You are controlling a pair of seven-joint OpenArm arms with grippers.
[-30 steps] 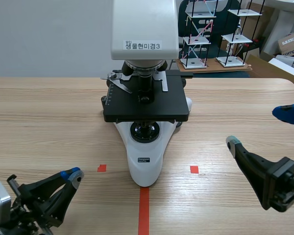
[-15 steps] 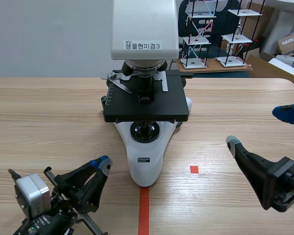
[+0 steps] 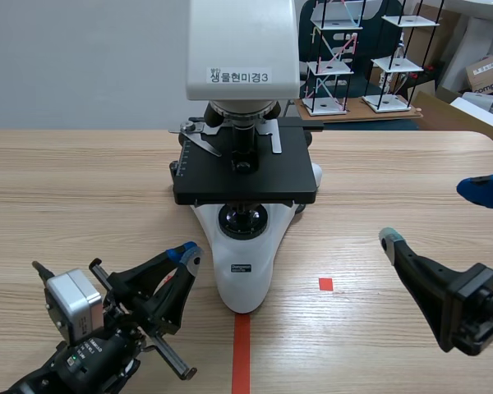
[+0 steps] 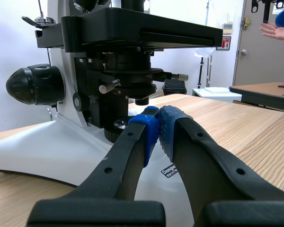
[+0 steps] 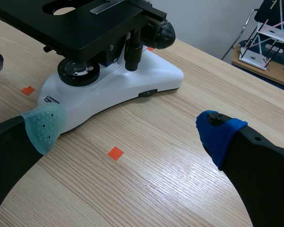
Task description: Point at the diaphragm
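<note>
Left black pincer (image 4: 157, 124), tips together, hovers beside the white microscope (image 3: 243, 283), almost pointing at its black under-stage diaphragm (image 4: 132, 80)

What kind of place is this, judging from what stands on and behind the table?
Probably a school or research laboratory: a biological microscope stands on a wooden table, and behind it are stick-frame tower models and a cardboard box.
</note>
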